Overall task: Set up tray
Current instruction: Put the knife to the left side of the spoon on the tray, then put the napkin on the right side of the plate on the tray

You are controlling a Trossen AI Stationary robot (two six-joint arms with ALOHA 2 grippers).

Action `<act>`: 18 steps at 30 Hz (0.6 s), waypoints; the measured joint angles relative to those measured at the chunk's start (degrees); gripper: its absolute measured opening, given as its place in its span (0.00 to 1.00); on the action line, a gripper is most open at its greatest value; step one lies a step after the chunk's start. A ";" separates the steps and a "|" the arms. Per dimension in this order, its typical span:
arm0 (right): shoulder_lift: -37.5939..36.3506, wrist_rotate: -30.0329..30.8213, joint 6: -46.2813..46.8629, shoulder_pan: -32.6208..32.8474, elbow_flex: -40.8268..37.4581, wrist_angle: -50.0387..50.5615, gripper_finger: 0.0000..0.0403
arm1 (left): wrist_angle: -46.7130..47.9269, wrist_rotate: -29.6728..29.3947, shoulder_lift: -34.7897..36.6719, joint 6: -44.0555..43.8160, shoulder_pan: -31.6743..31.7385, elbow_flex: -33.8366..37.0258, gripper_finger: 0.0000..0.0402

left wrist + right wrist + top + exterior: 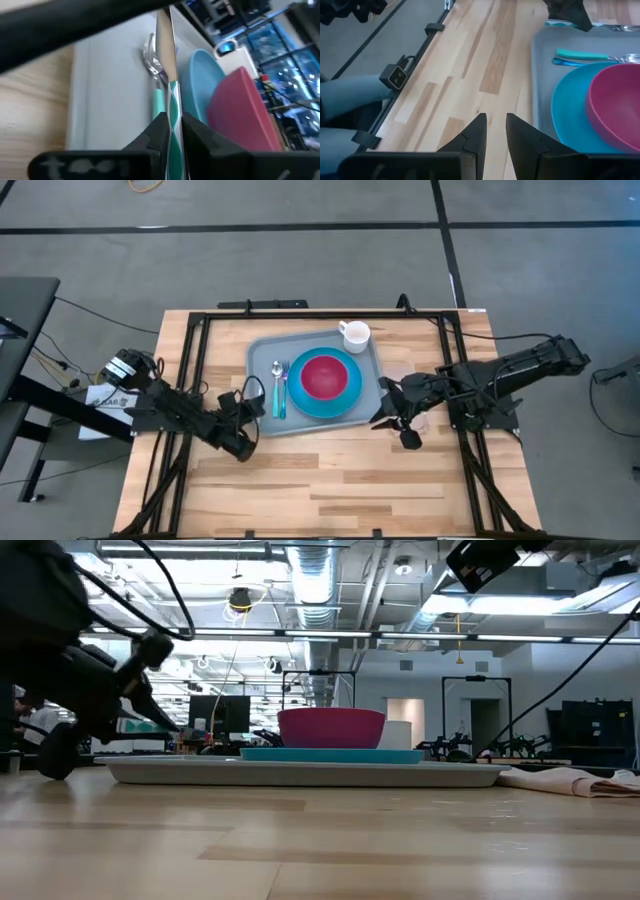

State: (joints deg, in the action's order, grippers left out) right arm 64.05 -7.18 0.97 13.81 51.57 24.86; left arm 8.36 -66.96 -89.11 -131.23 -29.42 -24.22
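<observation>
The grey-blue tray [262, 355] lies mid-table and carries a bright-blue plate [345, 402] with a magenta bowl [325, 375], a white cup [355, 335] at its far right corner, and a teal-handled spoon [152, 55] left of the plate. My left gripper [252, 395] is at the tray's left edge, shut on a knife [165, 45] with a teal-and-white handle. My right gripper [395, 428] hovers open just right of the tray's near right corner, touching nothing. A beige napkin [565, 780] lies on the table right of the tray. My left gripper [172, 122] pinches the knife's patterned handle [173, 107] between its two fingers, which lie along the knife. It comes in low from the table's left-near side. The blade reaches forward over the tray beside the spoon; I cannot tell whether it rests on the tray.
A black frame rail [195, 370] runs along both sides and the far edge of the wooden table. Bare wood [320, 480] stretches in front of the tray. A second, blue-handled utensil [570, 62] lies beside the spoon. The right arm [500, 375] reaches over the napkin.
</observation>
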 joint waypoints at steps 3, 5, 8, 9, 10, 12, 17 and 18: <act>0.00 0.01 -0.12 -0.54 0.00 0.04 0.16 | -0.25 2.87 0.19 0.66 2.23 -0.19 0.08; 0.00 0.01 -0.14 -0.76 0.00 0.04 0.16 | -0.48 4.26 0.21 1.38 3.24 -0.25 0.10; 0.00 0.00 -1.26 -0.86 0.00 0.19 0.16 | -0.44 5.32 0.21 1.45 4.22 -0.23 0.14; 0.00 -0.02 -1.48 -0.85 0.00 0.31 0.16 | -0.43 6.04 0.20 1.68 4.51 -0.23 0.15; 0.00 -0.01 -1.49 -0.84 0.00 0.39 0.16 | -0.45 7.04 0.21 2.22 4.82 -0.23 0.16; 0.00 -0.02 -1.52 -0.84 0.00 0.41 0.16 | -0.58 8.97 0.21 3.54 5.22 -0.25 0.18; 0.00 -0.02 -1.63 -0.84 0.00 0.42 0.16 | -0.60 10.04 0.16 4.58 5.56 -0.30 0.21; 0.00 -0.02 -1.62 -0.84 0.00 0.42 0.16 | -0.40 9.62 0.08 4.56 5.51 -0.47 0.21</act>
State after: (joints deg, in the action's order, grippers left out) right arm 64.05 -7.20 -0.65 12.97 51.57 25.28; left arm 7.96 -57.33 -89.03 -126.67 -23.90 -24.68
